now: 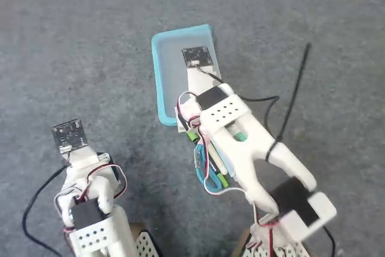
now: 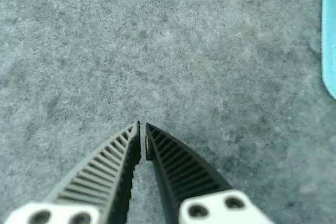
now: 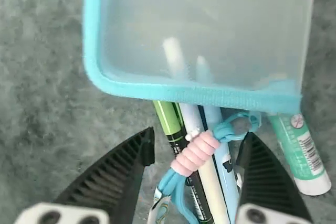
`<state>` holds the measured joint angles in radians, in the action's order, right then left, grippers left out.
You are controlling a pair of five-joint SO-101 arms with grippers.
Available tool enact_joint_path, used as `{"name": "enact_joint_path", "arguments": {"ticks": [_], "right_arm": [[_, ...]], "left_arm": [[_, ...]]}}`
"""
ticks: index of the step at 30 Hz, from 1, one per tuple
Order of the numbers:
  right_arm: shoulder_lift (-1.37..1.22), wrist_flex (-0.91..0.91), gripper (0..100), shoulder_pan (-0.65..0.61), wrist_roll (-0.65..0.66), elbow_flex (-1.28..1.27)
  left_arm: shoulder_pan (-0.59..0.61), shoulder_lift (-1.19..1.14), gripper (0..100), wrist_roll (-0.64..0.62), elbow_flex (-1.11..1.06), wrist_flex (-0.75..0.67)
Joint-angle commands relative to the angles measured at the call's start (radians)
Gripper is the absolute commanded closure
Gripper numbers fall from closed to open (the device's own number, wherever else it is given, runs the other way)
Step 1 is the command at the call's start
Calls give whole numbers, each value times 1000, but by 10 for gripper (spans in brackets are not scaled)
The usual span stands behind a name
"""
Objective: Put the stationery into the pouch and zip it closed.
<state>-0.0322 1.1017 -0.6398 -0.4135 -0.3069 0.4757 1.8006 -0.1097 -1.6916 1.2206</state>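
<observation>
The right gripper (image 3: 198, 134) gapes wide astride a bundle of coloured pens (image 3: 169, 116) half inside the translucent turquoise-edged zip pouch (image 3: 157, 92), while the left gripper (image 2: 143, 125) hangs nearly pinched together over grey felt tabletop (image 2: 105, 51).

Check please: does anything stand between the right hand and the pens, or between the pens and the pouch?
Yes, one thing. A blue cord with pink beads lies across the pens, inside the open right hand. Toward the pouch nothing visible blocks them; their ends are already inside its mouth.
</observation>
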Motion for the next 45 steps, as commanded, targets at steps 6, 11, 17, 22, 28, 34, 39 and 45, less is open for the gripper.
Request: {"name": "enact_joint_path", "arguments": {"ticks": [6,11,17,22,28,34,39,45], "right_arm": [[-38,36,738,7,-23,14],[-36,124,738,-5,-31,52],[-36,128,739,-39,-109,51],[-38,120,739,-16,-172,49],[-39,93,739,-13,-173,49],[-114,70,739,-13,-173,58],[-153,137,769,-13,-173,129],[-153,137,852,36,-173,141]], "left_arm": [[6,17,988,2,5,8],[6,17,988,2,5,8],[6,17,988,2,5,8],[6,17,988,2,5,8],[6,17,988,2,5,8],[6,17,988,2,5,8],[6,17,988,2,5,8],[6,17,988,2,5,8]]}}
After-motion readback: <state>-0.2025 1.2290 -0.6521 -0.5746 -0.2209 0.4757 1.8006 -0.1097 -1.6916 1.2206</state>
